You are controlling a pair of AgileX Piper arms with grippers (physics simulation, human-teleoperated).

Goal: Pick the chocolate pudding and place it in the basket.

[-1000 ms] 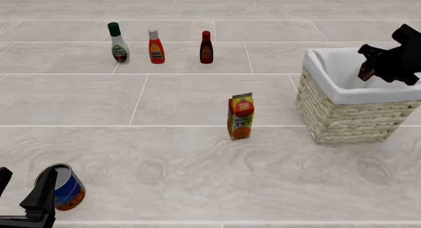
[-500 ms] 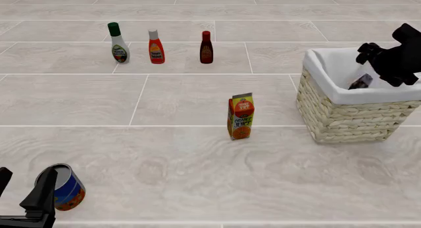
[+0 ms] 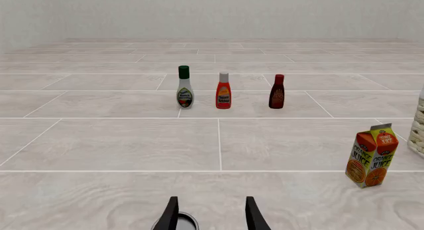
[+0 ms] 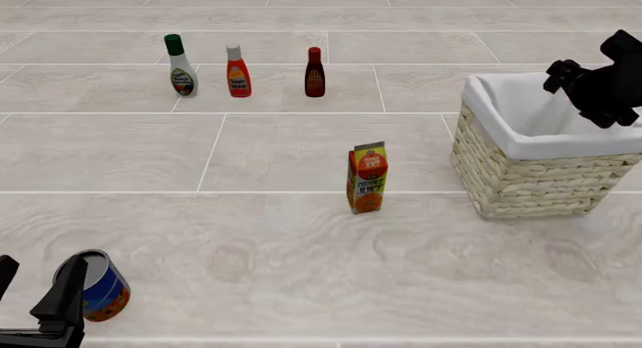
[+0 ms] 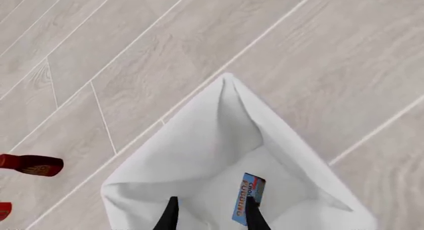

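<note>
The chocolate pudding lies inside the basket on the white liner, its blue printed face showing in the right wrist view. In the front view it is hidden below the rim of the basket, which stands at the right. My right gripper hovers over the middle of the basket. It is open and empty, and the right wrist view shows the right gripper straight above the pudding, with the carton just inside one fingertip. My left gripper rests open at the front left, as the left gripper also shows in its wrist view.
An orange juice carton stands mid-table, left of the basket. Three bottles line the back: white with a green cap, red-orange and dark red. A blue-and-orange can lies against the left gripper.
The pudding left my right gripper and dropped into the basket, out of the front view. The right gripper stays open above the basket. The left arm has not moved.
</note>
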